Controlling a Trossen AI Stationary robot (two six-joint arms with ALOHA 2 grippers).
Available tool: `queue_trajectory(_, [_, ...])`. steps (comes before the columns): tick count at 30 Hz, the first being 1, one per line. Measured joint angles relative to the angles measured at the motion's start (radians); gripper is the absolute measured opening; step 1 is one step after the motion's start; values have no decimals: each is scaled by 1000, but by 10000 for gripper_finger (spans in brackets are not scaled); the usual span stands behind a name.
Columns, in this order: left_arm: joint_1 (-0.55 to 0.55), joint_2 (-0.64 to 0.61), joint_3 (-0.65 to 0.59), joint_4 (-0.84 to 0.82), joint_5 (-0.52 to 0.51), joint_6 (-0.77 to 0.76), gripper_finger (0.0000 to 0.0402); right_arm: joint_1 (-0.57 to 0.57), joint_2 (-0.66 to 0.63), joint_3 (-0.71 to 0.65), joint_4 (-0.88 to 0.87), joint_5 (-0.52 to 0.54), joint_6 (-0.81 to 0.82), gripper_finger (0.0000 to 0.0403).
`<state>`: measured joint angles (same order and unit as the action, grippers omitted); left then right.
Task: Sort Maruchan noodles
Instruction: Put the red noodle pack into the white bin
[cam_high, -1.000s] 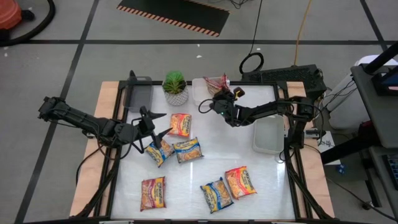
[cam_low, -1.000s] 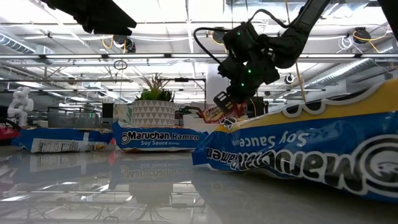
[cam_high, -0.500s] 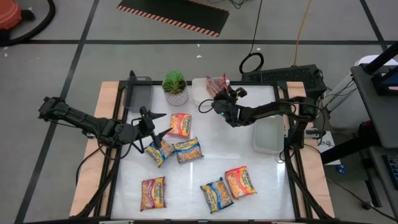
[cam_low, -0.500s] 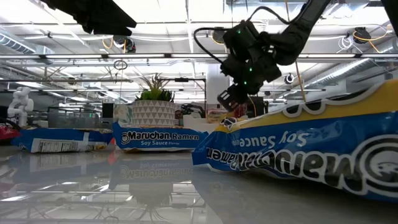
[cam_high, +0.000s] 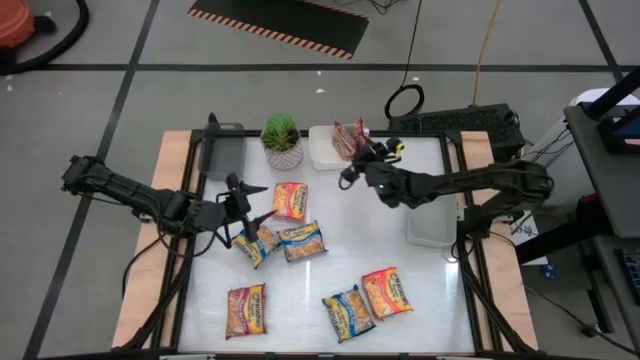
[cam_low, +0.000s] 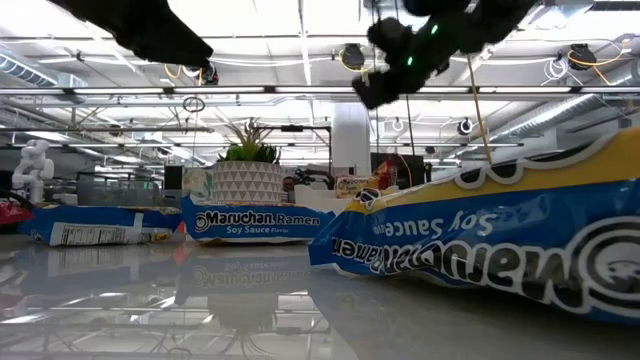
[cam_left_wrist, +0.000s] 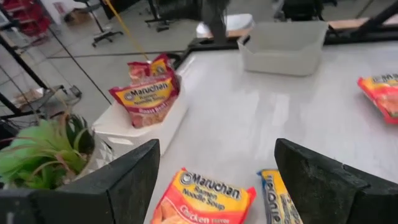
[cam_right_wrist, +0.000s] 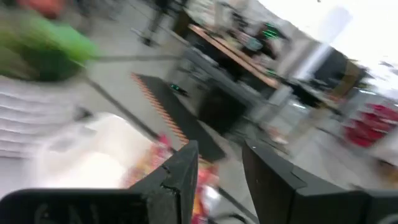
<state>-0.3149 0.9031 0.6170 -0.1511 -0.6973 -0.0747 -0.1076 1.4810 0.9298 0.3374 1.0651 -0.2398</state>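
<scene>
Several Maruchan packets lie flat on the white table: an orange one (cam_high: 290, 200), two blue ones (cam_high: 258, 243) (cam_high: 301, 240), a red one (cam_high: 247, 310), another blue (cam_high: 347, 312) and an orange-red one (cam_high: 386, 292). Red packets (cam_high: 348, 135) (cam_left_wrist: 144, 93) lean in the far white tray (cam_high: 320, 152). My left gripper (cam_high: 254, 201) (cam_left_wrist: 217, 180) hovers wide open above the orange packet and the nearest blue one. My right gripper (cam_high: 349, 172) (cam_right_wrist: 221, 171) is open and empty, raised just on the near side of that tray.
A potted green plant (cam_high: 282, 138) stands between a grey tray (cam_high: 222, 152) and the far white tray. Another white tray (cam_high: 432, 215) sits at the table's right edge. Bare table lies in the middle, between the two groups of packets.
My right gripper let go of a red packet, which now rests in the far white tray with the other. The gripper then rose well above the tray and drew slightly toward the table's right.
</scene>
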Motion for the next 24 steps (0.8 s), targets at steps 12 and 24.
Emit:
queue_trajectory(12, [-59, 0, 0, -12, 121, -146, 321, 97, -160, 0, -265, -463, 353, 121])
queue_trajectory(24, [-274, 115, 0, 11, 118, -443, 321, 275, -153, 0, -377, -469, 546, 121])
